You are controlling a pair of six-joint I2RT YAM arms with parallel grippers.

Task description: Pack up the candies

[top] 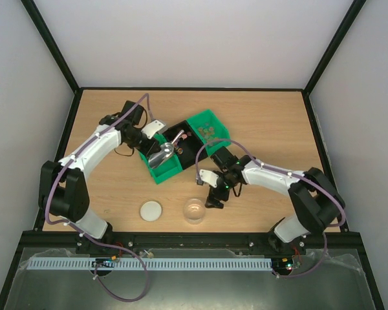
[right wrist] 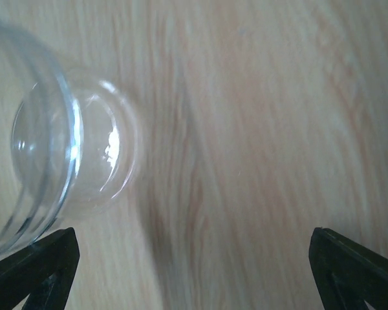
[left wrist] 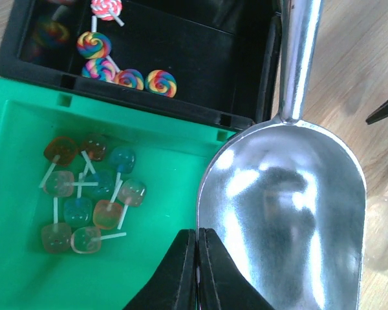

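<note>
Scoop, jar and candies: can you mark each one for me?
scoop (left wrist: 291, 219): left wrist view, middle of the shiny bowl.
jar (top: 194, 210): top view, centre of the clear round body.
candies (left wrist: 77, 210): left wrist view, a blue one mid-pile in the green bin (left wrist: 161, 194).

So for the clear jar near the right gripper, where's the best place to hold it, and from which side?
Grip the clear jar around its round side wall, below the rim, coming in level from its right, where the open right gripper sits. It stands upright, mouth open, so a side hold probably keeps the mouth free.
</note>
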